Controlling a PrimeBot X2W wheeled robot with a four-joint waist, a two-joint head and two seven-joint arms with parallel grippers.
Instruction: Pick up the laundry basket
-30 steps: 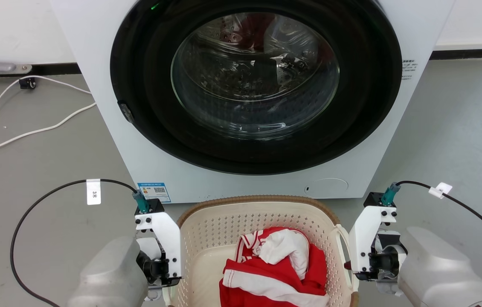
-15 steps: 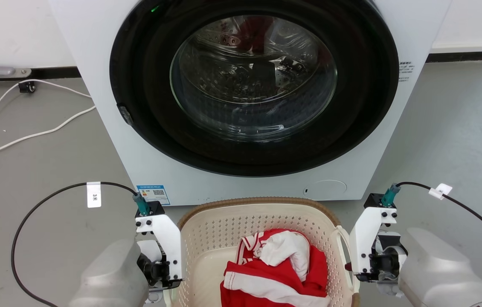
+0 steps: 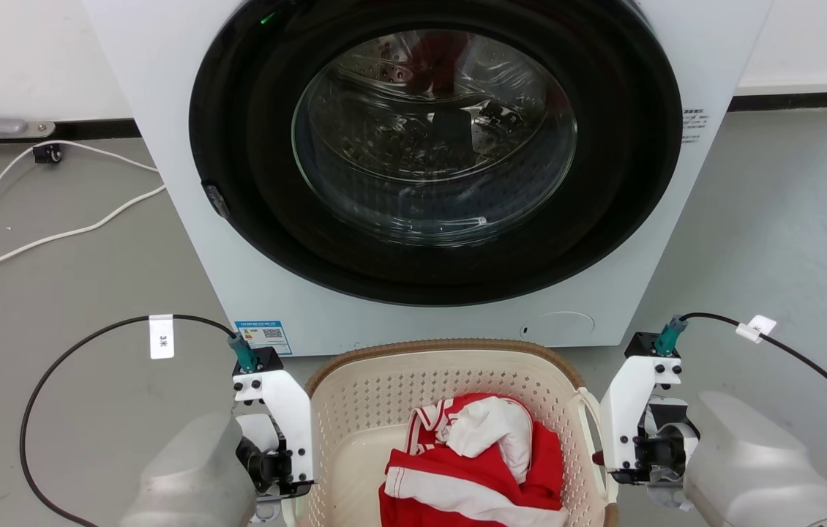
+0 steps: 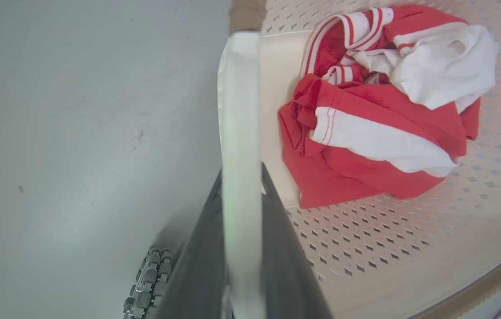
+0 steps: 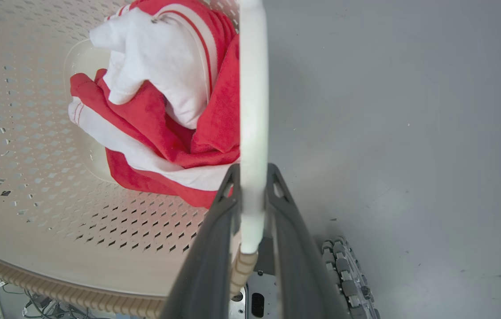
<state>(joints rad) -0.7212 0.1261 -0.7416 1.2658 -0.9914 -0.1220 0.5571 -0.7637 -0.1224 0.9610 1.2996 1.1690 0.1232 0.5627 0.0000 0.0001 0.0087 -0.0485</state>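
Note:
The laundry basket [image 3: 443, 345], cream and perforated with a brown woven rim, stands at the bottom centre of the head view, right in front of the washer. A crumpled red-and-white garment [image 3: 479, 457] lies inside it. My left gripper [image 3: 278, 468] is at the basket's left side and my right gripper [image 3: 629, 457] at its right side. In the left wrist view, the left gripper [image 4: 240, 177] is shut on the white loop handle [image 4: 239, 110]. In the right wrist view, the right gripper [image 5: 252, 173] is shut on the other white handle [image 5: 252, 88]. Whether the basket is off the floor cannot be told.
A white front-loading washer [image 3: 186, 219] with its round glass door shut rises close behind the basket. White cables [image 3: 55, 234] trail over the grey floor at the left. Black wrist cables [image 3: 77, 344] loop beside both arms. My base's roller wheels [image 5: 348, 274] show on the floor outside the basket, beyond its two handles.
The whole head picture has slid slightly downward, so the camera has moved. Both grippers keep their hold at the basket's sides, and the garment lies as before.

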